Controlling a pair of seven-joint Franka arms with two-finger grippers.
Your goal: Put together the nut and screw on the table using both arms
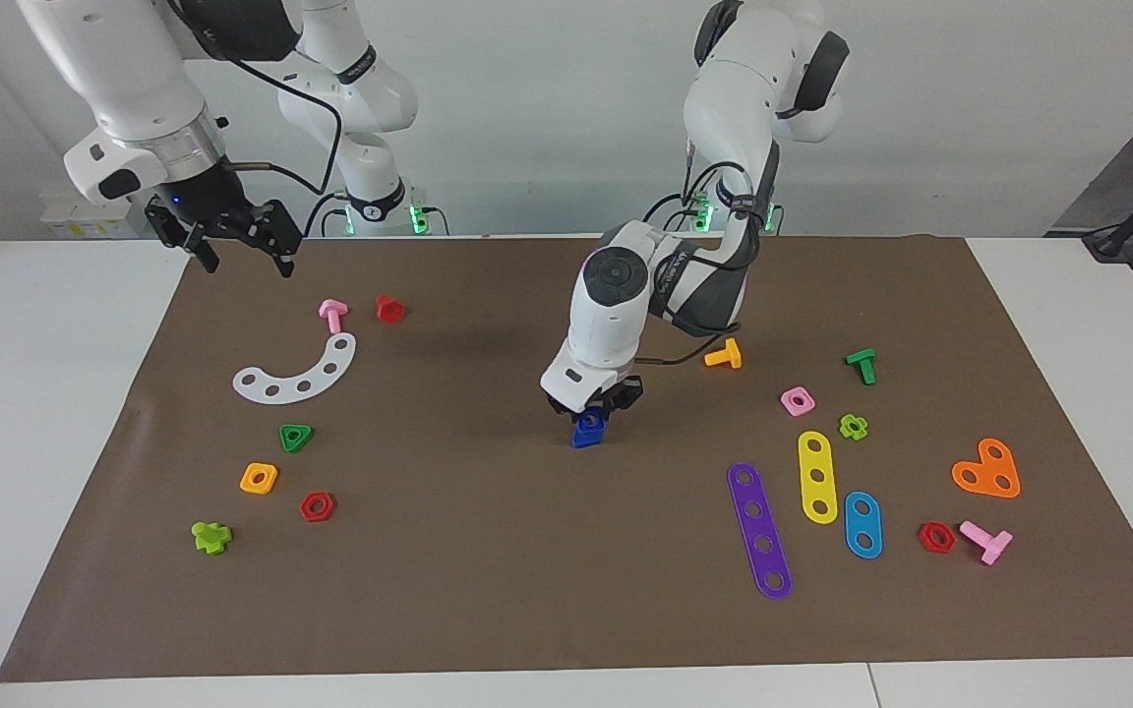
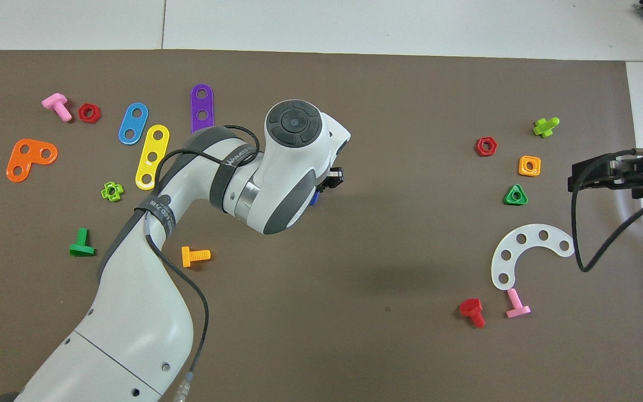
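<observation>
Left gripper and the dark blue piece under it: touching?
Touching. In the facing view the left gripper is shut on the blue piece, its fingertips pinching the top; the overhead view hides this under the wrist.

A robotics lab: two white arms (image 1: 724, 147) mounted at a mat-covered table (image 1: 55, 413) before a bare wall.

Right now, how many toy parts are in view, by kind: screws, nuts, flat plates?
Screws: 6
Nuts: 6
Flat holed plates: 5
Dark blue piece in the left gripper: 1
Total: 18
</observation>
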